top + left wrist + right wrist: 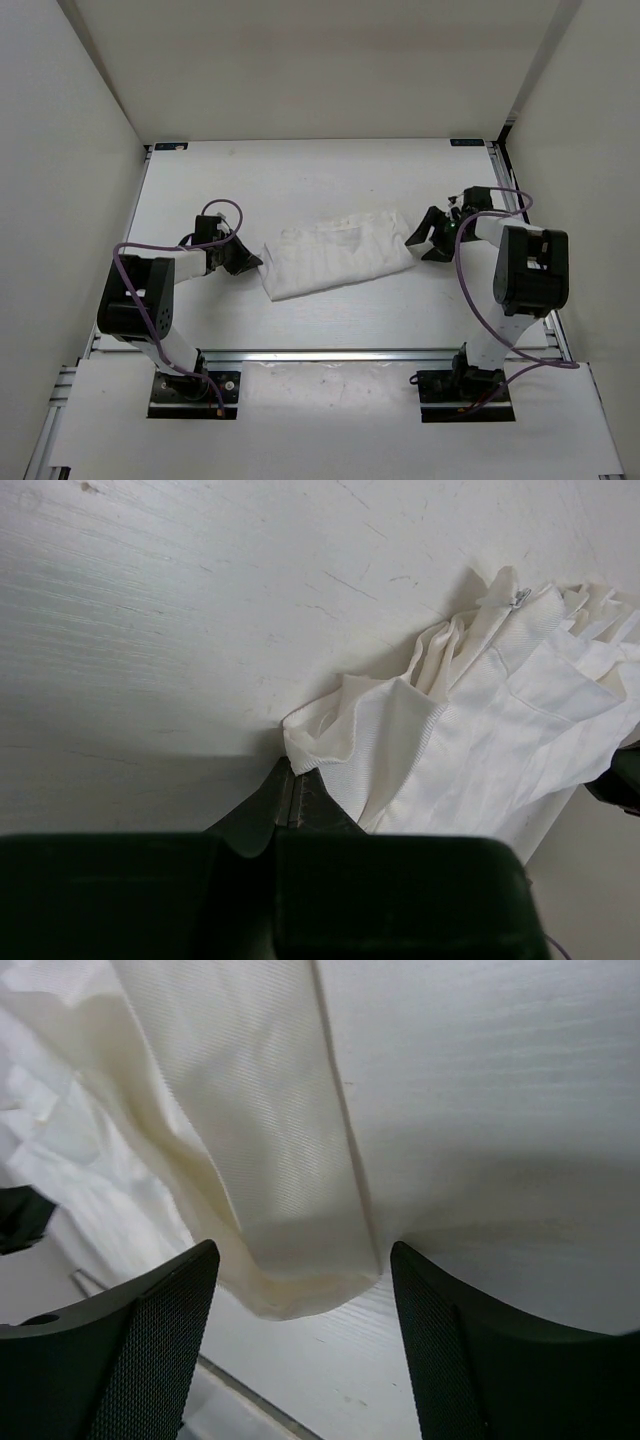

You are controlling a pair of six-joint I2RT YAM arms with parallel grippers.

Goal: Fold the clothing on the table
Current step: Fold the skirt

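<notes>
Clothing lies in a loose fold on the surface, spanning the gap between the two sets of fingers. Left fingers clenched tight, a banded corner touching their tips; whether fabric is pinched cannot be told. Right fingers spread wide, released, a cloth corner lying loose between them.
</notes>
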